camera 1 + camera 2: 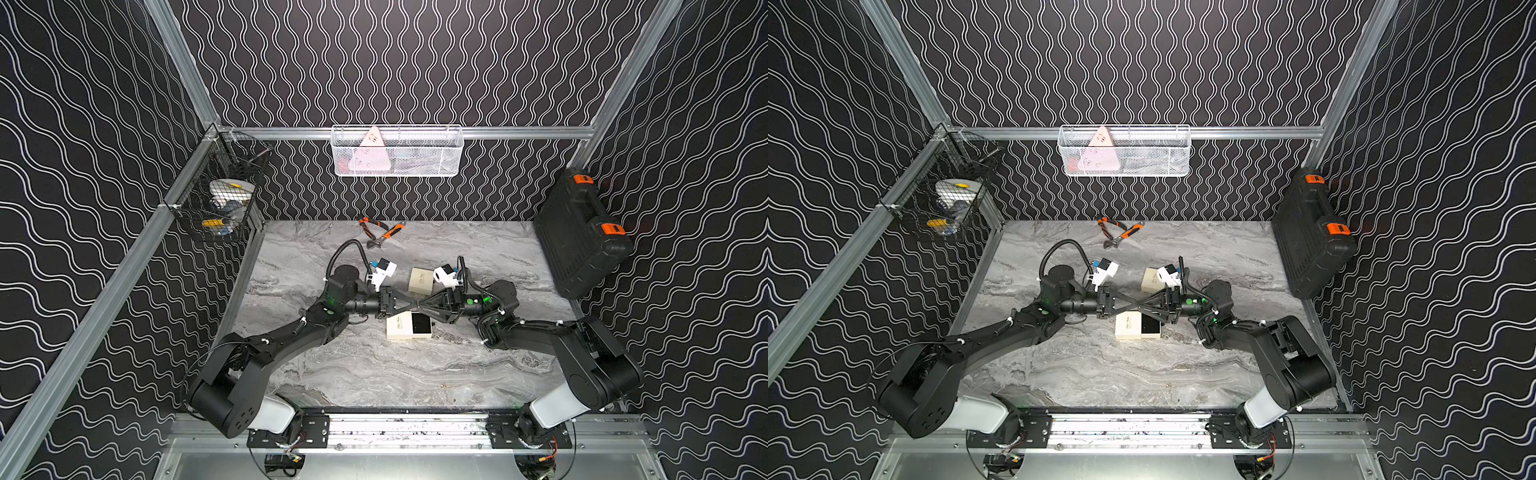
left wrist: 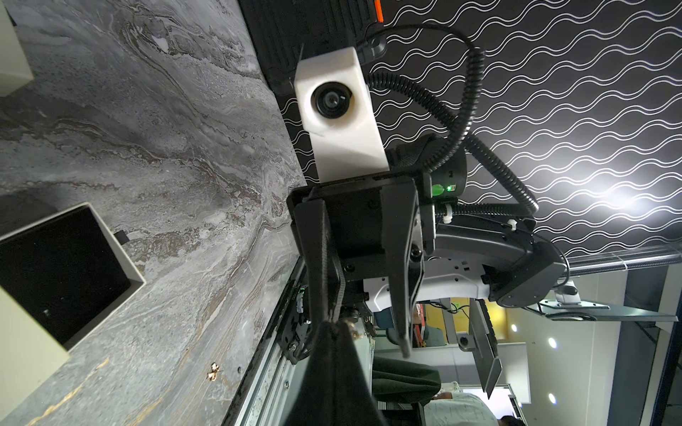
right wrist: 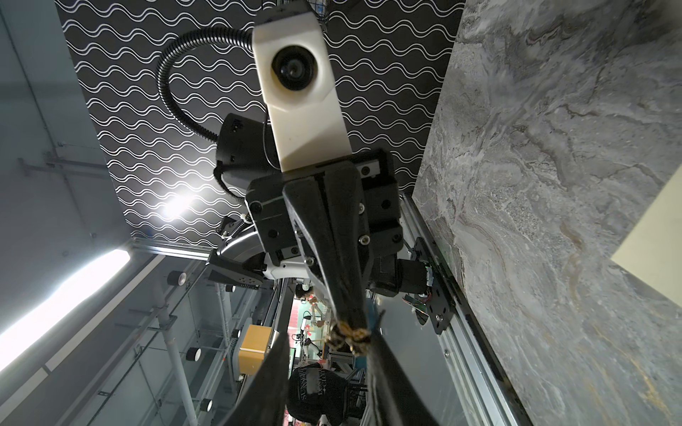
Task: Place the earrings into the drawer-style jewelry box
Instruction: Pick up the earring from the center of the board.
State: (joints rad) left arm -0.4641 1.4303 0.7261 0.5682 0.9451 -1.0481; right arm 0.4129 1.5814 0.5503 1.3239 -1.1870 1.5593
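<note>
My two grippers meet tip to tip above the marble table (image 1: 374, 374). The left gripper (image 1: 414, 306) is shut on a gold earring (image 3: 348, 335), which glints at its tips in the right wrist view. The right gripper (image 3: 326, 345) is open, its fingers (image 2: 402, 280) straddling the left tips; one finger lies against the earring and the other stands apart. Just below them sits the cream jewelry box (image 1: 398, 328) with its black-lined drawer (image 2: 62, 273) pulled open, seen in both top views. Another earring (image 2: 213, 370) lies on the table near the front edge.
A second small cream box (image 1: 420, 280) stands just behind the grippers. Orange-handled pliers and a wrench (image 1: 380, 232) lie at the back. A black tool case (image 1: 582, 232) leans at the right wall. A white wire basket (image 1: 397, 151) and a black mesh basket (image 1: 220, 195) hang on the walls.
</note>
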